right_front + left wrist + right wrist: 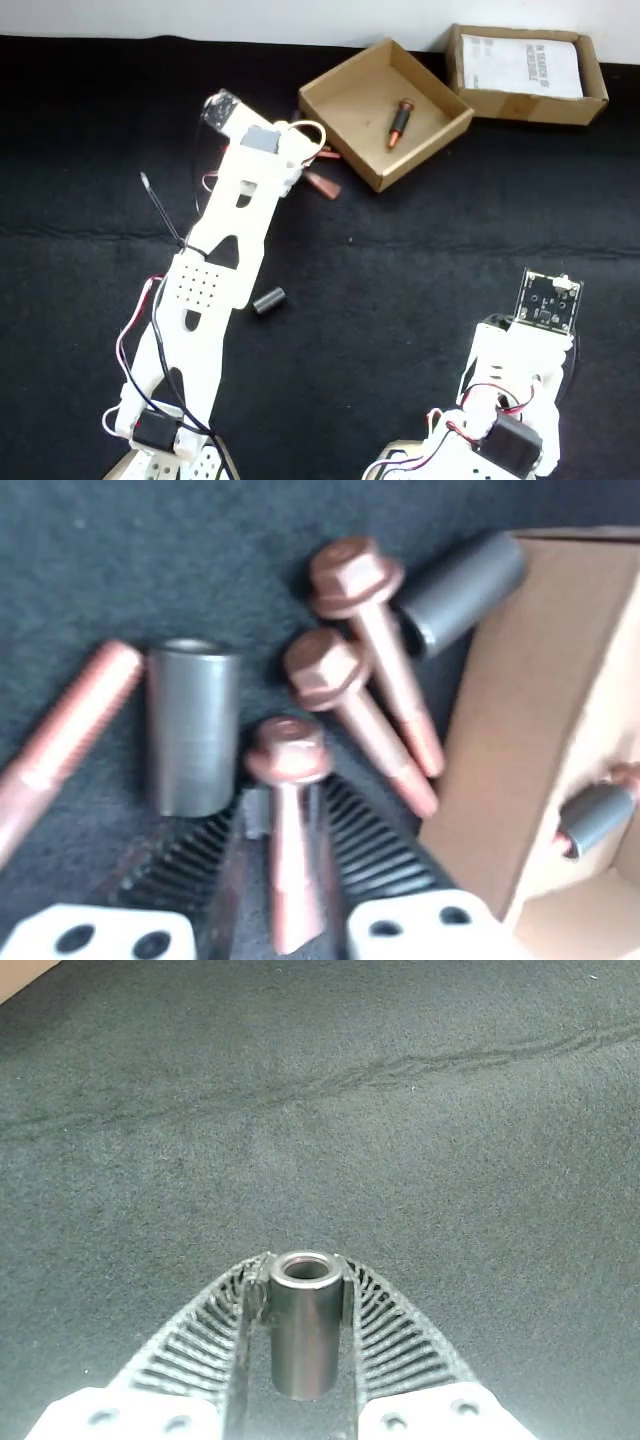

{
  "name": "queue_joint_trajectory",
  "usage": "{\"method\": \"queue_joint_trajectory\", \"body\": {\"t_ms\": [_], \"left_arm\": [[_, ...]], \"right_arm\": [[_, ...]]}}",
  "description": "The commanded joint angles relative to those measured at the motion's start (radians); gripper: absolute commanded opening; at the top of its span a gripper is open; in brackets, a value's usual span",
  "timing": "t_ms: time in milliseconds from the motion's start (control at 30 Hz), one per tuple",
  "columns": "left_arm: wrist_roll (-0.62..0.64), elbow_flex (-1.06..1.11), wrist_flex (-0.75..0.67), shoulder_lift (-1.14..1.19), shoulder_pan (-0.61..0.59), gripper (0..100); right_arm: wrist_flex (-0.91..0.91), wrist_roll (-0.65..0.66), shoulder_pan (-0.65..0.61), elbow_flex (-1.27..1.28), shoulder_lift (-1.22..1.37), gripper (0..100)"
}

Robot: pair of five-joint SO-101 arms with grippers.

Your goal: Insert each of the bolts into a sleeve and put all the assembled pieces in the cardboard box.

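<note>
My left gripper (pixel 285 792) is shut on a copper bolt (pixel 285 860), head outward, just beside the cardboard box (pixel 520 750). Two more bolts (pixel 350 695) and a third (pixel 60 740) lie on the black mat with two dark sleeves (pixel 192 725) (pixel 462 585). An assembled bolt and sleeve (pixel 400 122) rests inside the cardboard box (pixel 345 100). The left arm (pixel 235 230) stretches toward the box's near corner. My right gripper (pixel 304 1270) is shut on an upright grey sleeve (pixel 305 1330), its bore facing outward, over bare mat.
One loose sleeve (pixel 268 300) lies on the mat beside the left arm. A second cardboard box (pixel 590 105) holding a paper sheet stands at the back right. The right arm (pixel 520 370) sits at the front right.
</note>
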Motion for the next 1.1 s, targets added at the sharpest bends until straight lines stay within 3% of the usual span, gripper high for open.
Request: {"method": "queue_joint_trajectory", "body": {"t_ms": [0,200,400,600,700,900,1067], "left_arm": [[-0.017,-0.007,0.018,0.001,-0.028,1],[-0.137,-0.074,0.186,-0.013,0.033,1],[-0.305,-0.268,0.393,-0.054,0.14,1],[-0.471,-0.47,0.482,-0.059,0.177,1],[-0.529,-0.473,0.489,-0.077,0.168,1],[-0.606,-0.472,0.519,-0.145,0.147,1],[-0.66,-0.47,0.534,-0.232,0.143,1]], "right_arm": [[0.002,0.011,-0.007,-0.004,-0.01,0.6],[-0.004,0.011,-0.013,-0.002,-0.01,0.6],[-0.056,0.003,-0.11,0.05,-0.021,0.6],[-0.197,0.003,-0.182,0.145,-0.021,0.6],[-0.251,-0.002,-0.234,0.185,-0.021,0.6],[-0.354,-0.206,-0.34,0.243,-0.021,0.6],[-0.421,-0.288,-0.441,0.272,-0.021,0.6]]}}
